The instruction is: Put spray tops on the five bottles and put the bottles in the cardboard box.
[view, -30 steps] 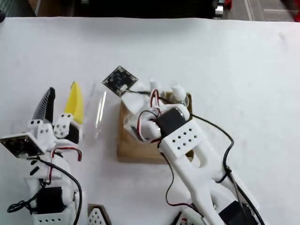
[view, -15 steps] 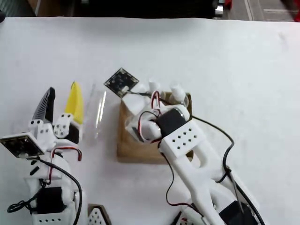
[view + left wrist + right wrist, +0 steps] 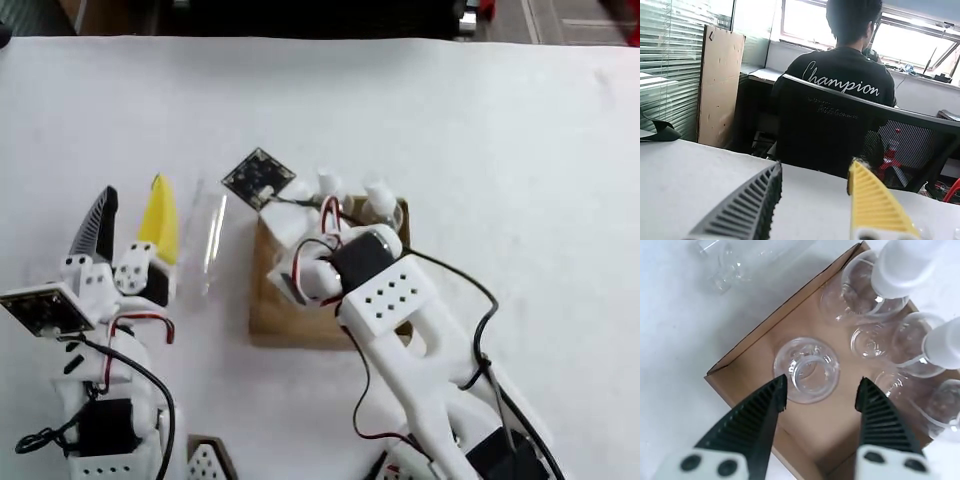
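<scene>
**High view.** The left gripper (image 3: 130, 222) is sitting at the table's (image 3: 500, 120) near-left edge, its black and yellow fingers spread wide with nothing between them. A loose clear bottle (image 3: 210, 240) is lying on its side just beside the yellow finger. The right arm (image 3: 385, 295) is hanging over the cardboard box (image 3: 290, 322), which is standing near the table's middle. Two white spray tops (image 3: 378, 195) are showing at the box's far edge.

**Left wrist view.** The left gripper (image 3: 815, 170) is resting low over the table with its fingers well apart and holding nothing.

**Right wrist view.** The right gripper (image 3: 822, 385) is hovering above the box, its two black fingers spread wide and gripping nothing. An uncapped bottle (image 3: 807, 371) is standing upright in the box, seen between the fingertips. Capped bottles (image 3: 905, 262) are standing grouped together in the rest of the box. The loose clear bottle (image 3: 740, 260) is lying outside the box on the table.
</scene>
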`<move>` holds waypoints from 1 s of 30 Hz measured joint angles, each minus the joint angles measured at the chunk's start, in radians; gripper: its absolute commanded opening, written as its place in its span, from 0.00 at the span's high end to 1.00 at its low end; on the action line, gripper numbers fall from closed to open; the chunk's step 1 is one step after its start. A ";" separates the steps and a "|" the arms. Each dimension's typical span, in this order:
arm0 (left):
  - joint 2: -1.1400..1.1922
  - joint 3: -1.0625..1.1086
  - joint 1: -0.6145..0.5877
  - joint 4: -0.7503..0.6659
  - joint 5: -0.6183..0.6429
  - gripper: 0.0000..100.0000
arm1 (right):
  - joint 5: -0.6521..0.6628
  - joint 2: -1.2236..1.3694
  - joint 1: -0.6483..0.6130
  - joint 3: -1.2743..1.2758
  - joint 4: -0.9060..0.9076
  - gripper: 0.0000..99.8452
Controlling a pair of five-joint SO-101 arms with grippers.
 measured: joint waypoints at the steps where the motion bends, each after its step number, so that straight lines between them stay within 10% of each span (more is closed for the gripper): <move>1: 0.000 0.000 0.000 0.000 0.000 0.79 | 0.000 0.000 0.000 0.000 0.000 0.80; 19: 0.000 0.000 0.000 0.000 0.000 0.79 | 0.000 -0.374 -0.017 0.002 0.112 0.80; 30: 0.000 0.000 0.000 0.003 0.000 0.79 | 0.000 -0.764 0.450 0.184 0.087 0.81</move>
